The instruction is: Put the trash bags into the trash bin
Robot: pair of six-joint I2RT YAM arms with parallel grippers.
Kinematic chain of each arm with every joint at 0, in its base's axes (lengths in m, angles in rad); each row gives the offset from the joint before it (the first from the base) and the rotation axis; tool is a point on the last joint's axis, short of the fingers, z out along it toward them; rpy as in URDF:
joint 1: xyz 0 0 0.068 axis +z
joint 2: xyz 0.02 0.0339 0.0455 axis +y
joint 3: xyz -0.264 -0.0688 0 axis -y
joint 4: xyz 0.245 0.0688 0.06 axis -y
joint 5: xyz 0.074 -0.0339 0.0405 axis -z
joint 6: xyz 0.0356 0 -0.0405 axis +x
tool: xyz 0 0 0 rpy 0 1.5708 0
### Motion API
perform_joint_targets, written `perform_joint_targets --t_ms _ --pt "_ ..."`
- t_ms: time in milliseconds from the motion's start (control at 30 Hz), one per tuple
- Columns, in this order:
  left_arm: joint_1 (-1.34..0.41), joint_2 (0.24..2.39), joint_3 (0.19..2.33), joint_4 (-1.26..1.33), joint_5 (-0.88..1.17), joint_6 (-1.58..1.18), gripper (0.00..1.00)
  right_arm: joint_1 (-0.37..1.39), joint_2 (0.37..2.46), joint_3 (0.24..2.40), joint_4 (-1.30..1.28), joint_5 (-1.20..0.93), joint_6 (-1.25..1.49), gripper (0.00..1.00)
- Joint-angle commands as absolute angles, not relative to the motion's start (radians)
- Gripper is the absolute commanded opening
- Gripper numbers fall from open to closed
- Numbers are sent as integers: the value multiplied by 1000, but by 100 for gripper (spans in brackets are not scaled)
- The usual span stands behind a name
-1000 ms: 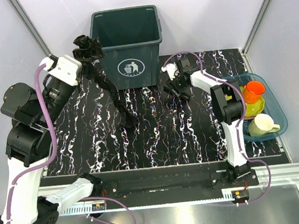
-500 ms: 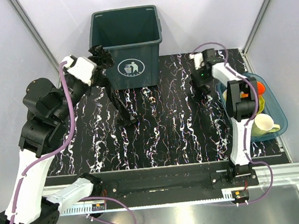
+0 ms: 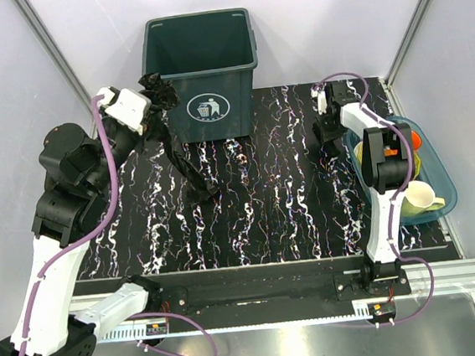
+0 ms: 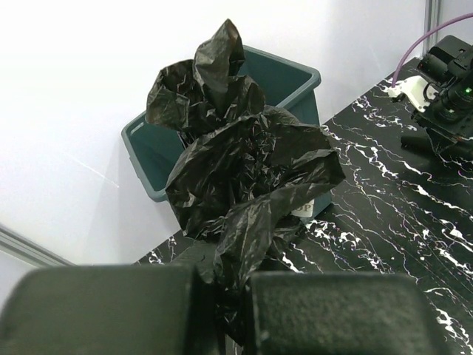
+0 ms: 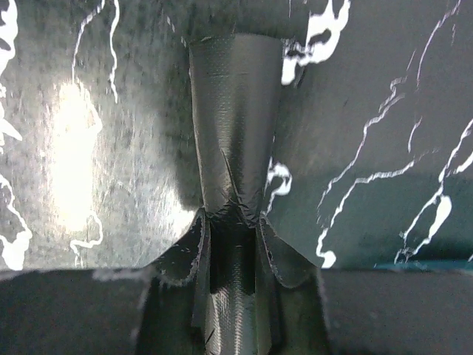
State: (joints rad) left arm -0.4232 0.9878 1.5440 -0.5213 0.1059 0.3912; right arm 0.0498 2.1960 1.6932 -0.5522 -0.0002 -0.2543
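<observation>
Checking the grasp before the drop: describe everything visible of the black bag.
The glossy, wrinkled black plastic film bag is bunched at the left gripper, which is shut on it, beside a front corner of the dark green square plastic bin. A twisted tail hangs onto the black marble tabletop. None appears inside the bin.

bin (image 3: 214, 104): one
bag (image 4: 244, 170): one
tray (image 3: 445, 181): one
cups: two, an orange cup (image 3: 416, 137) and a cream cup (image 3: 418, 200)
green dish (image 3: 412, 171): one
arms (image 3: 63, 203): two
</observation>
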Motion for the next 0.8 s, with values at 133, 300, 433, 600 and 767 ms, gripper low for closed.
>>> perform_joint_targets --t_ms 133,300,433,600,767 --pt "-411 971 1531 -462 136 333 0 77 2072 1597 -552 156 -181 22" --pt "-405 973 1603 -486 190 288 0 80 2023 1611 -617 57 -163 80" --pt "-399 966 1655 -492 213 247 0 133 1915 1588 -615 3 -169 93" --pt "-391 959 1675 -495 244 204 0 237 1849 1571 -624 -306 -209 100" --pt "-385 942 1664 -495 451 157 8 311 1751 1583 -578 -610 -169 100"
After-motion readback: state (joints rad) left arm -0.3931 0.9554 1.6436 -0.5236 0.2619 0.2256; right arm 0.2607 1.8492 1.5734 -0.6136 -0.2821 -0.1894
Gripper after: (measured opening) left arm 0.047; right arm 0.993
